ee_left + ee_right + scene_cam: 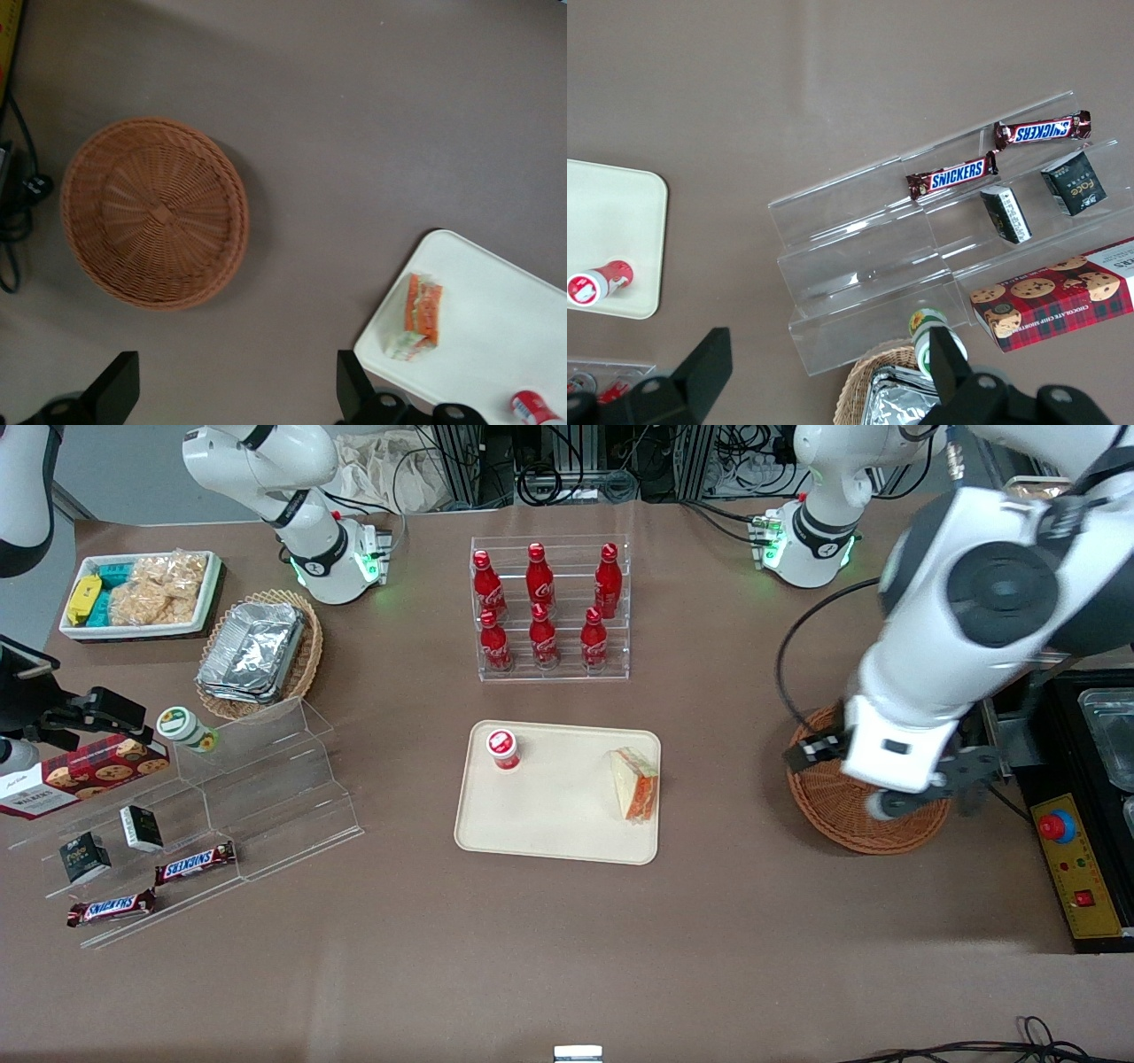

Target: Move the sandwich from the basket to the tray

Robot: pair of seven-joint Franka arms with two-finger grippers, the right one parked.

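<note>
The sandwich (634, 782), a white-bread wedge with orange and green filling, lies on the cream tray (558, 806) near the tray's end toward the working arm. In the left wrist view the sandwich (416, 317) rests just inside the tray (496, 328) rim. The round reddish-brown wicker basket (842, 824) stands on the table beside the tray, and the wrist view shows the basket (155, 212) with nothing in it. My gripper (886, 779) hangs high over the basket. It is open, its gripper (235, 394) fingers wide apart over bare table, holding nothing.
A small red-capped bottle (502, 748) stands on the tray. A clear rack of red cola bottles (549, 607) is farther from the camera than the tray. A clear stepped stand (257, 779) with snacks lies toward the parked arm's end. A yellow control box (1072, 859) sits beside the basket.
</note>
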